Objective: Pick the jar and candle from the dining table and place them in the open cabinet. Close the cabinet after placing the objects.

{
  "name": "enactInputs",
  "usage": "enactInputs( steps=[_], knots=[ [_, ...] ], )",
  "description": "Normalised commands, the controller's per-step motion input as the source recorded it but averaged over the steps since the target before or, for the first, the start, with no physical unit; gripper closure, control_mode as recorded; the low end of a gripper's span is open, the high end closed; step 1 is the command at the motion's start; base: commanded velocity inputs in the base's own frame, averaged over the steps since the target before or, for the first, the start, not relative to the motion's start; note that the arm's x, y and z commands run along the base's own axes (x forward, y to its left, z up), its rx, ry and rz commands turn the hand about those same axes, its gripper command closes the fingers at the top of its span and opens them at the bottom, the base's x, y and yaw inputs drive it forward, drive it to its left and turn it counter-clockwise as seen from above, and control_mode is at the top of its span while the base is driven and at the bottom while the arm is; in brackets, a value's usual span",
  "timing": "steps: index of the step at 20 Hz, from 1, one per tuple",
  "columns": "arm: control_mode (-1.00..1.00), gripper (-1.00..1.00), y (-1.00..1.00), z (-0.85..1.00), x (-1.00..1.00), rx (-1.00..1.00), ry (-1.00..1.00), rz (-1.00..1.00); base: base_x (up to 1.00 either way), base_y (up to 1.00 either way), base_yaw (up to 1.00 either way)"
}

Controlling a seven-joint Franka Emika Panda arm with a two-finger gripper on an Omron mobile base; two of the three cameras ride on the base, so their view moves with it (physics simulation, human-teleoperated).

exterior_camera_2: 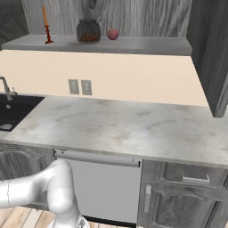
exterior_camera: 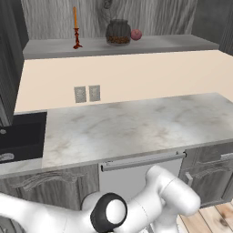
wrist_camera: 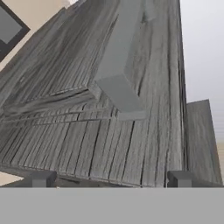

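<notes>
grey cabinet shelf (exterior_camera: 136, 45), carrying candle (exterior_camera: 76, 32) at left, jar (exterior_camera: 118, 32) centre, red ball (exterior_camera: 136, 34) touching jar's right

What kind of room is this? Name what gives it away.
A simulated home kitchen, most likely: a marble counter with a black sink and faucet set in it, panelled grey base cabinets beneath, and a wall cabinet shelf above.

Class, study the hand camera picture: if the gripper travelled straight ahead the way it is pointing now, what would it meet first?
Most likely the grey wood-grain cabinet door, at or just beside its grey bar handle. The open gripper faces that panel squarely, though depth is hard to judge.
</notes>
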Motion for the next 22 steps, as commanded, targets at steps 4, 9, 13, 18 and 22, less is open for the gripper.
enactInputs(
  steps=[4, 9, 13, 18, 22],
  knots=[
    [-1.0, -1.0, 0.55, 0.02, 0.31, 0.0, 0.0, -0.2, 0.0, 0.0, 0.0],
    [-1.0, -1.0, 0.55, 0.07, 0.14, 0.0, 0.0, -0.18, 0.0, 0.0, 0.0],
    [-1.0, -1.0, 0.25, 0.02, 0.08, 0.0, 0.0, -0.25, 0.0, 0.0, 0.0],
    [-1.0, -1.0, 0.22, 0.0, 0.09, 0.0, 0.0, -0.28, 0.0, 0.0, 0.0],
    [-1.0, -1.0, 0.09, 0.0, 0.0, 0.01, -0.04, -0.13, 0.0, 0.0, 0.0]
  ],
)
